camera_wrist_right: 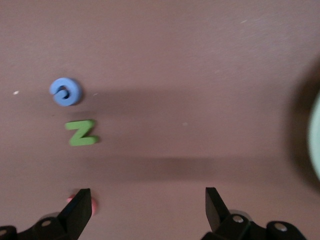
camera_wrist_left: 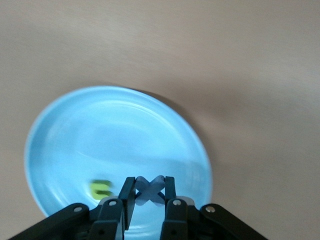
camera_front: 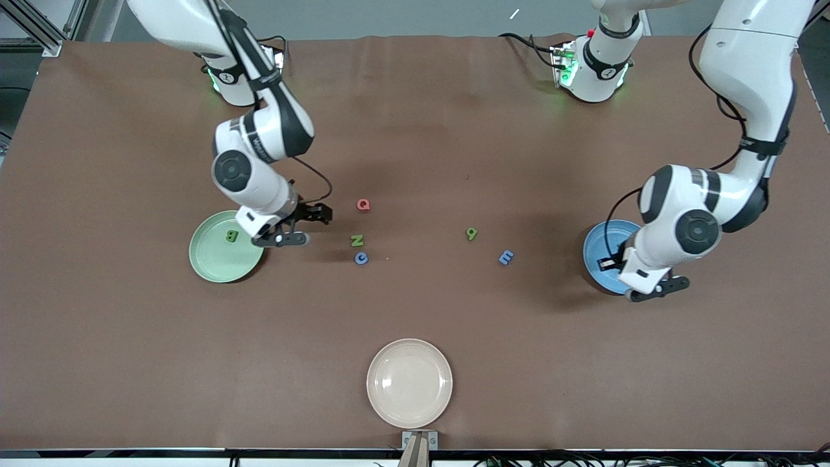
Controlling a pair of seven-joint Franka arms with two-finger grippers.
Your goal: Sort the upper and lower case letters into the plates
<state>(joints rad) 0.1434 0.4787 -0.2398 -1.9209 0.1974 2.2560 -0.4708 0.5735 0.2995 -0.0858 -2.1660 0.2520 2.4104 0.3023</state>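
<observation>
green b [camera_front: 231, 236] lies in the mint plate [camera_front: 214, 266]; red q [camera_front: 364, 205] sits on the brown table [camera_front: 415, 130].

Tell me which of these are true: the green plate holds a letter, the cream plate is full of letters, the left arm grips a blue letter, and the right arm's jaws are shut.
1. The green plate holds a green letter B. True.
2. The cream plate is full of letters. False: no letter lies in it.
3. The left gripper grips a blue letter over the blue plate. True.
4. The right gripper has its jaws shut. False: they stand wide open, holding nothing.
</observation>
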